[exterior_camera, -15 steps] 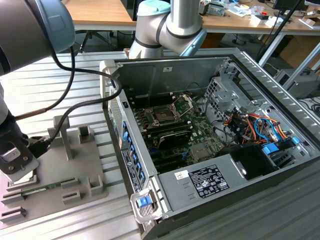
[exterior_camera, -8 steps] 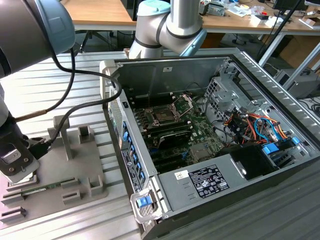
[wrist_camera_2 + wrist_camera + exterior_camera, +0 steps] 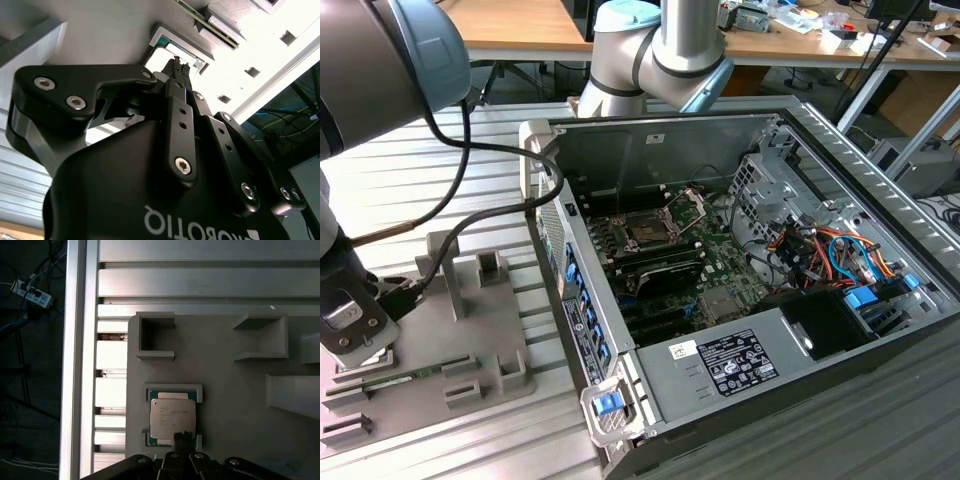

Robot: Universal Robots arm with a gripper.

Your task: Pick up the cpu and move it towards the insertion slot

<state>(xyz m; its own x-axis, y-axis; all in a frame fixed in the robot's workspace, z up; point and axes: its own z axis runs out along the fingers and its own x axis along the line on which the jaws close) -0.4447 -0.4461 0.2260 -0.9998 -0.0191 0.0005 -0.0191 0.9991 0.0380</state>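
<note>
tool: tips look pressed together with nothing between them. I read it as holding nothing.
cpu: lies flat, metal top up, in its pocket near the edge of the grey tray. Not lifted.
tool vs cpu: the tool is right over the chip, with the tips above one edge rather than the middle. I can't tell whether they touch it or sit just above.
axis: the chip is near square, sides parallel to the pocket rim. I see no long axis worth counting on.
slot: well apart from the tool, toward the exterior view's right, inside the open computer case. Its metal frame looks swung up.
in the way: the case's near wall stands between tray and slot, and a black cable from the arm drapes over that wall.
nearby: a green memory stick lies on the tray near the tool. The tray sits on the slatted table.
</note>
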